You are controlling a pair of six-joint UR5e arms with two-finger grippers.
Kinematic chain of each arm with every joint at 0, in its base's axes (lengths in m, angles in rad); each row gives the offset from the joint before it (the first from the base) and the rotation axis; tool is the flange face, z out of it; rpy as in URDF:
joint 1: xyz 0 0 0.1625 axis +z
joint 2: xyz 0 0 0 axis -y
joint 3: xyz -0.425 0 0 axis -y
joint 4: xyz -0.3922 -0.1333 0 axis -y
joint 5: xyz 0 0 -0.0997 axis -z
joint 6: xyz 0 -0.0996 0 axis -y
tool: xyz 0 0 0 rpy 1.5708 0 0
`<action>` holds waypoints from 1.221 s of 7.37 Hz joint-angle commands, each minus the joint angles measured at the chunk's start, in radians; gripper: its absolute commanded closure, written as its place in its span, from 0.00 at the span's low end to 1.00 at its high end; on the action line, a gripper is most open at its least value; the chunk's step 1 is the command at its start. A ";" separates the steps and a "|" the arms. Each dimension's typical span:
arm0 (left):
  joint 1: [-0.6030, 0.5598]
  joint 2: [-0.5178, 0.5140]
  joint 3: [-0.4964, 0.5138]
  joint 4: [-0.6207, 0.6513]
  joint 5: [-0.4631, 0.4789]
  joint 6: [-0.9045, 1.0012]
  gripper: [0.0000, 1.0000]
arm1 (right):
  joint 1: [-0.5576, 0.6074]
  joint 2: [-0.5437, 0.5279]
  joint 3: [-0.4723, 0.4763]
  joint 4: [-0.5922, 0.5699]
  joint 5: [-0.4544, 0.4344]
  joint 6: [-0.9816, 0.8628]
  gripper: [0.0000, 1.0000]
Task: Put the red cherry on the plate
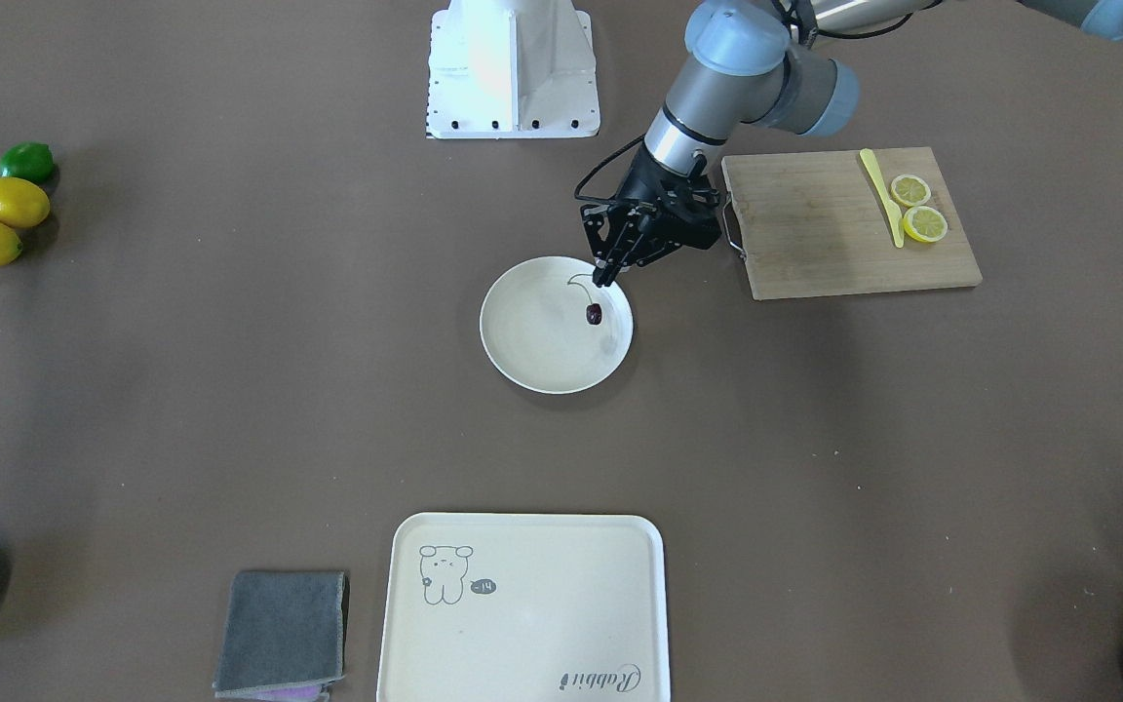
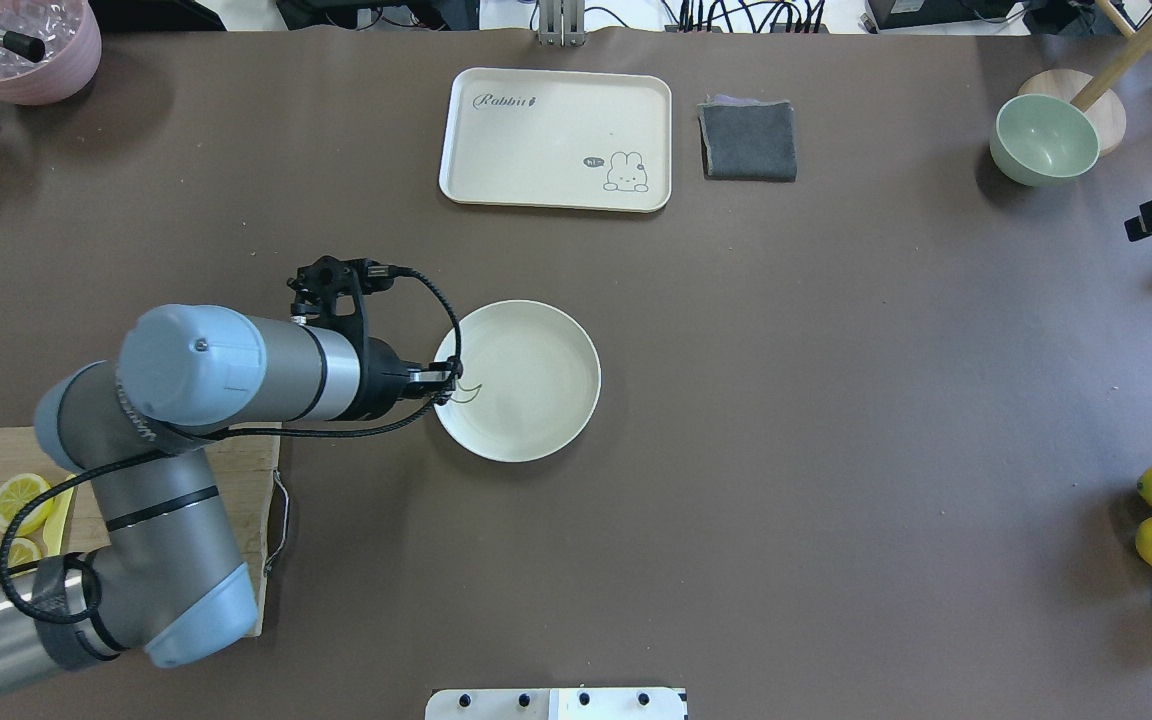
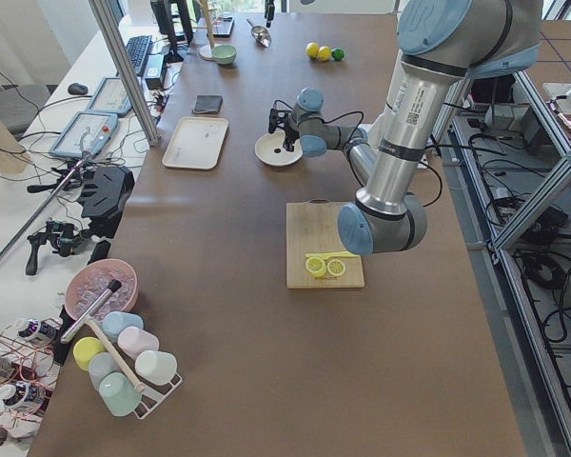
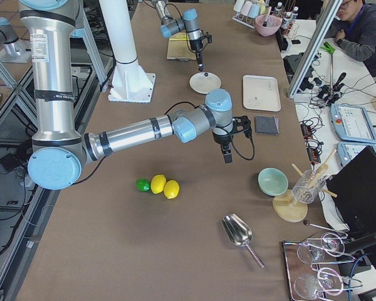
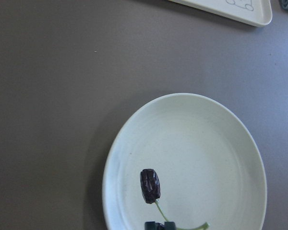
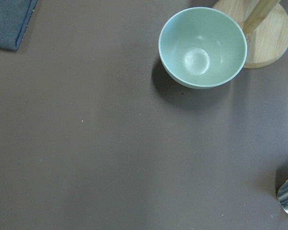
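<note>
Left gripper [image 1: 606, 275] is pinched on one red cherry of a stem-joined pair, and the other hangs over the plate [image 1: 522, 356] just inside its rim. Can't tell if it's actually touching. Looks like the release step to me: lower a touch, let go gently, or the cherry might cling. The plate's mid-worktop [image 1: 230, 409], on a plain brown covering. Right gripper [image 4: 227, 155] hovers well apart from it, can't tell if it's apart or together. Lab room, with a person [image 4: 363, 31] seated past the worktop's long edge.

Wrist view's lower edge cuts off the left gripper [image 5: 155, 225] (only tips show).
</note>
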 commanded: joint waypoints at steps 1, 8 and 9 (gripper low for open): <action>0.019 -0.038 0.036 0.000 0.046 -0.036 0.03 | 0.001 -0.049 0.005 0.005 -0.084 -0.041 0.00; -0.420 -0.020 -0.270 0.653 -0.382 0.450 0.02 | 0.128 -0.174 -0.085 -0.013 0.019 -0.118 0.00; -0.543 -0.002 -0.289 0.798 -0.426 0.689 0.02 | 0.130 -0.172 -0.102 -0.013 0.019 -0.136 0.00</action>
